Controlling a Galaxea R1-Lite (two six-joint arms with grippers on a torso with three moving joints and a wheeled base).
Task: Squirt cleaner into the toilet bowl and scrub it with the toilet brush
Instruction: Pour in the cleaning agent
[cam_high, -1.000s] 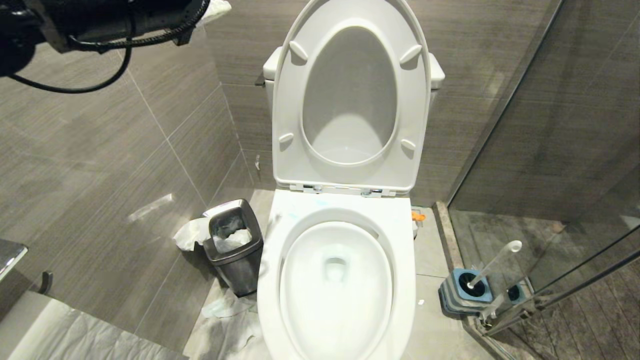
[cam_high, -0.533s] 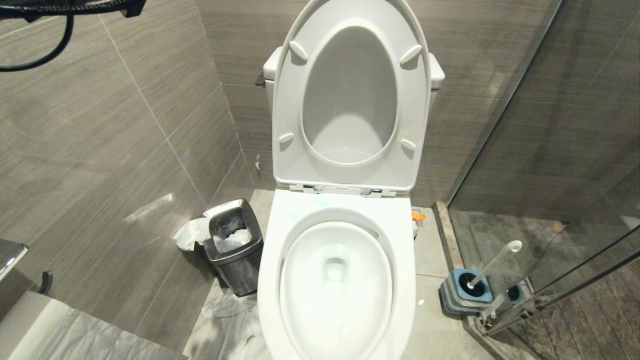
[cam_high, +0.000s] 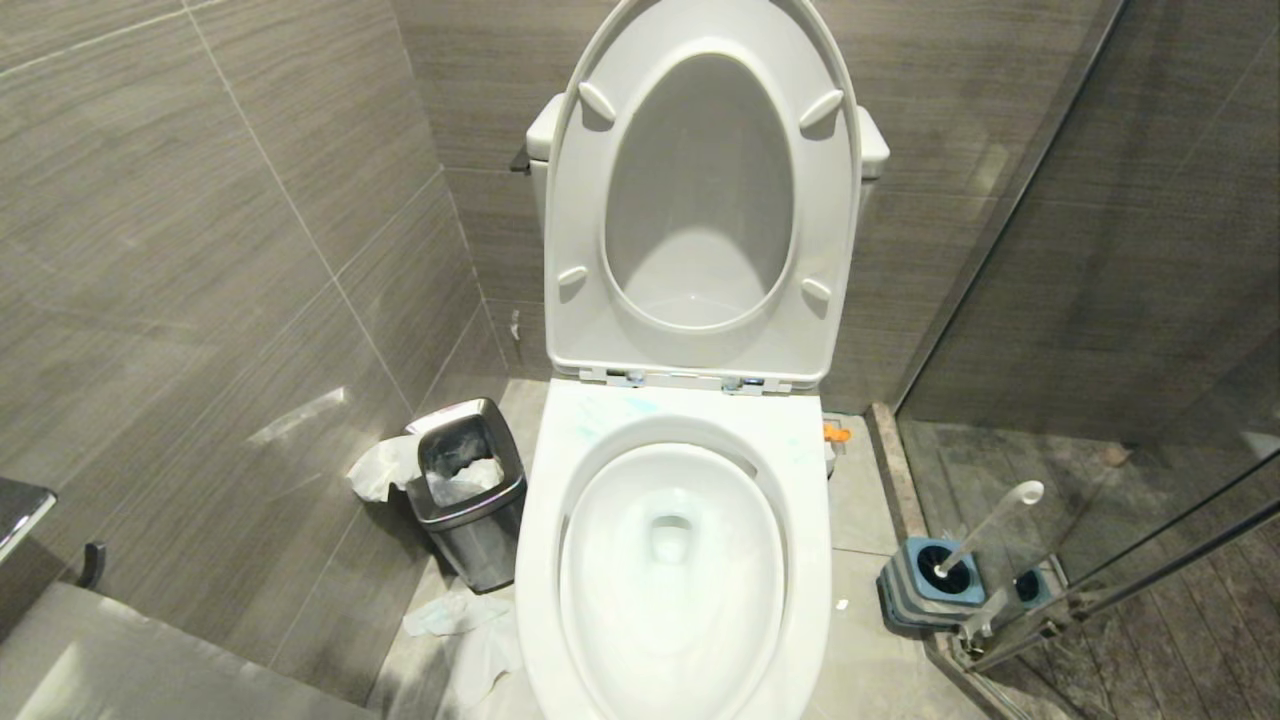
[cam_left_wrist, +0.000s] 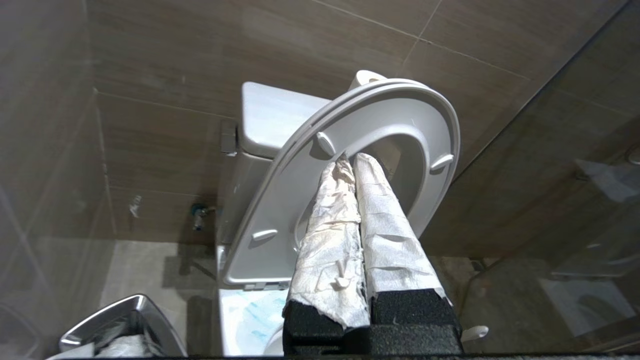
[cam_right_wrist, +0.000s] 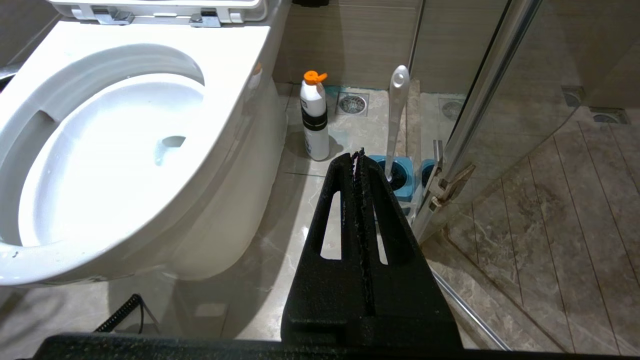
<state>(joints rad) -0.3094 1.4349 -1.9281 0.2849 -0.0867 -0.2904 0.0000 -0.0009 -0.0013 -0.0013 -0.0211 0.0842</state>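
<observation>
The likeliest failure, as I judge it, is at the pickup of the long pale translucent toilet brush (cam_right_wrist: 396, 125); its thin stick leans in the blue-topped square grey holder (cam_high: 935, 580), so jaws closing off-centre could slip along the smooth handle or tip the holder over; the glass shower screen with its metal frame (cam_right_wrist: 467, 135) stands just beside the holder, and an arm reaching there could strike it. A second risk is the white cleaner bottle with an orange cap (cam_right_wrist: 314, 117); it stands on the floor between the large white glossy ceramic toilet bowl (cam_high: 680, 470) and the holder, upright, and a sideways sweep could knock it down. Turquoise streaks of cleaner (cam_left_wrist: 250, 320) lie on the bowl's back rim near the hinges, with a faint tint inside the basin; scrubbing looks not yet begun.

The right gripper (cam_right_wrist: 358, 152), black, has its fingers pressed together on nothing; it points toward the holder, with the brush beyond the bowl's right side and clear of the tips. The left gripper (cam_left_wrist: 350, 160), its fingers wrapped in white paper, is likewise closed and empty; it is raised before the bowl's upright white seat and lid (cam_left_wrist: 350, 165), far from the brush. A small steel waste bin (cam_high: 465, 490) stands at the bowl's left.
</observation>
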